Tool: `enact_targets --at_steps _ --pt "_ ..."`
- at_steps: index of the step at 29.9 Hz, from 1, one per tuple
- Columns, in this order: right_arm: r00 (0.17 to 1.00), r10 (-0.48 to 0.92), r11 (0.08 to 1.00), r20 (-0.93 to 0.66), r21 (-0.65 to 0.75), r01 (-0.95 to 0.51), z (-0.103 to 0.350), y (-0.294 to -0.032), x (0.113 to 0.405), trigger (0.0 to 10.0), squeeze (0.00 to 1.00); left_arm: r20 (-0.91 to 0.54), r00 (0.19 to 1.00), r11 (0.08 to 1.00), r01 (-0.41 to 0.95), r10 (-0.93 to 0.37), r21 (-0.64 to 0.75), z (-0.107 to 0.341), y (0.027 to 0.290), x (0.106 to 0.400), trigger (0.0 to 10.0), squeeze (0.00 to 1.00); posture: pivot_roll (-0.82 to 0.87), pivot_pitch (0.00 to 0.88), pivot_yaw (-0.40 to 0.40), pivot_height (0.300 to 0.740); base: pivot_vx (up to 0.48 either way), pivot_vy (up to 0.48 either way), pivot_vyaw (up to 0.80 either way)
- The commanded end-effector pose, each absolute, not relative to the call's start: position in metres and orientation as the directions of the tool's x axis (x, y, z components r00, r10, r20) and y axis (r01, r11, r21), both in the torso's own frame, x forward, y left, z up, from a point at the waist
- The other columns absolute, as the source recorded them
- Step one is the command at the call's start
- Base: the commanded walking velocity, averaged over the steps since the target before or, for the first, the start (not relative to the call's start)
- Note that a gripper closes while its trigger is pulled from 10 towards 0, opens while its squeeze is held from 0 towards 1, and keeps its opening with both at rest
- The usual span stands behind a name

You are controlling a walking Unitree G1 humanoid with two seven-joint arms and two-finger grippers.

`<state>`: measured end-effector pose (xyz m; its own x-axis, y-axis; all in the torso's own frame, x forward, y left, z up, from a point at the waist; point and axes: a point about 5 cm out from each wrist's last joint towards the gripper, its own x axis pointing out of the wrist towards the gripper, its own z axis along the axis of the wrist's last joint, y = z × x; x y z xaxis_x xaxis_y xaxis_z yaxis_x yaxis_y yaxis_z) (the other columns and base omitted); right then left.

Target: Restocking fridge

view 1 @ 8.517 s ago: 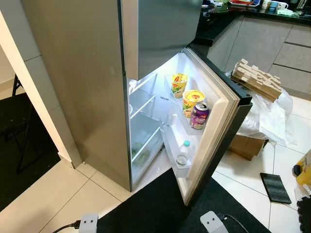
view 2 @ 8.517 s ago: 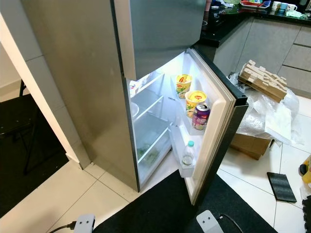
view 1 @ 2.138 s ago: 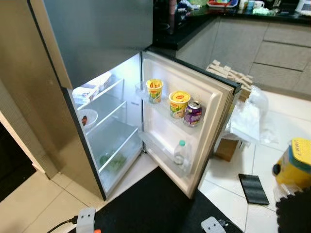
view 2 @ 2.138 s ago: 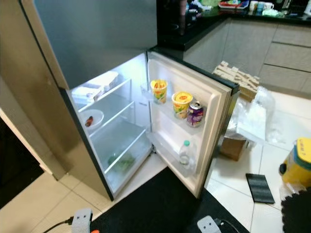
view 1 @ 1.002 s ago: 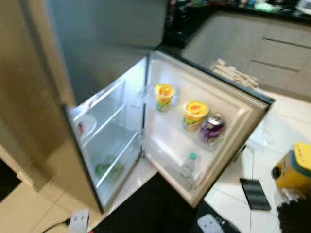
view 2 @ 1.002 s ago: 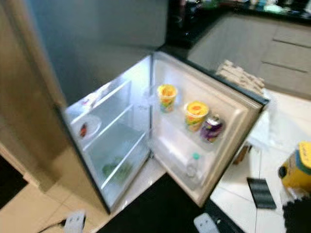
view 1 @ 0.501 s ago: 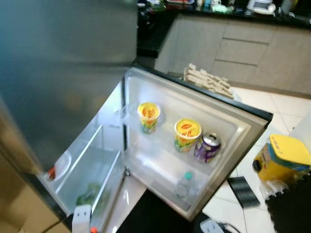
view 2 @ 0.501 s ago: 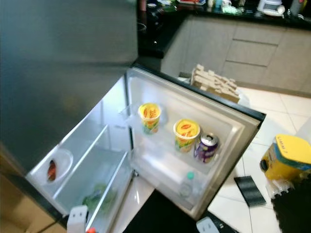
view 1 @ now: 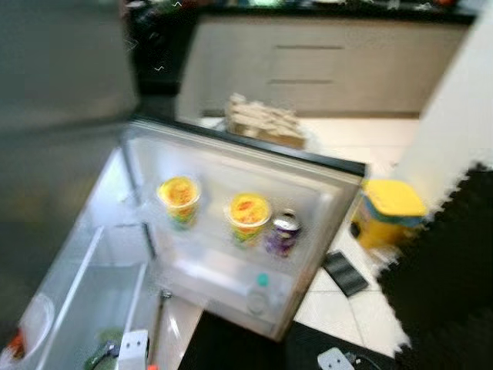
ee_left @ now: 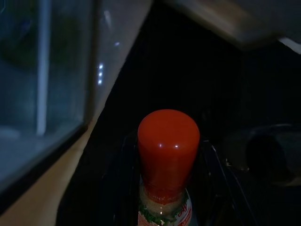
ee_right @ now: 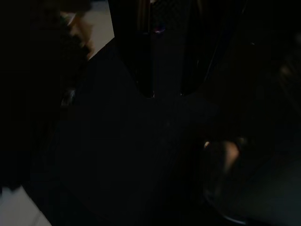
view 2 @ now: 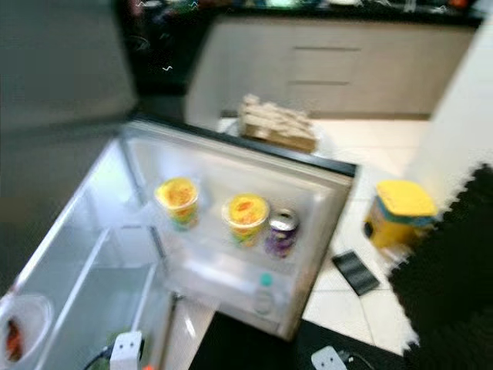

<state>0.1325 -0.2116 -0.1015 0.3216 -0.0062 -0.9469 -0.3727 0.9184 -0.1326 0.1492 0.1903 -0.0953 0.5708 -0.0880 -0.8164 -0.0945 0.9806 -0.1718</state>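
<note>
Left hand (ee_left: 164, 188) clamped on red-capped bottle (ee_left: 168, 155), low beside open fridge door (view 1: 308, 185). Door shelf holds two cups (view 1: 179, 199) and can (view 1: 282, 233); free slot at its 9 o'clock end. Right hand (ee_right: 164, 89): cannot tell. Judgement: steady stance, keep bottle upright going in

Red-capped bottle (ee_left: 168, 150); two yellow cups (view 1: 179, 199) and a purple can (view 1: 282, 233) on the white fridge door (view 1: 239, 193); yellow tub (view 1: 389, 212) beside it.
</note>
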Motion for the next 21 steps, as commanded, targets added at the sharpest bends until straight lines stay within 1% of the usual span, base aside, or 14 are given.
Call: enact_targets --at_steps 1,7,20,21 --pt "0.319 -0.011 0.922 -0.948 -0.133 -0.363 -0.1016 -0.2124 0.1318 10.0 0.0 -0.825 0.556 0.982 -0.078 -0.099 -0.171 -0.0972 0.1881 0.145 10.0 0.0 -0.04 0.0 -0.006 0.74 0.0 0.0 -0.76" --pt "0.334 -0.013 0.927 -0.942 -0.137 -0.349 -0.1006 -0.2132 0.1343 10.0 0.0 -0.823 0.559 0.982 -0.074 -0.102 -0.171 -0.0969 0.1867 0.1463 10.0 0.0 -0.04 0.0 -0.008 0.74 0.0 0.0 -0.76" --pt "0.358 -0.005 0.925 -0.934 -0.14 -0.353 -0.0986 -0.2148 0.1386 10.0 0.0 -0.814 0.57 0.983 -0.059 -0.109 -0.173 -0.0954 0.1852 0.1502 10.0 0.0 -0.04 0.0 -0.009 0.74 0.0 0.0 0.0" --pt "0.359 -0.003 0.925 -0.934 -0.138 -0.353 -0.0986 -0.2144 0.1388 10.0 0.0 -0.812 0.57 0.982 -0.039 -0.128 -0.182 -0.0952 0.1837 0.1507 10.0 0.0 -0.04 0.0 -0.009 0.74 0.0 -0.48 0.0"
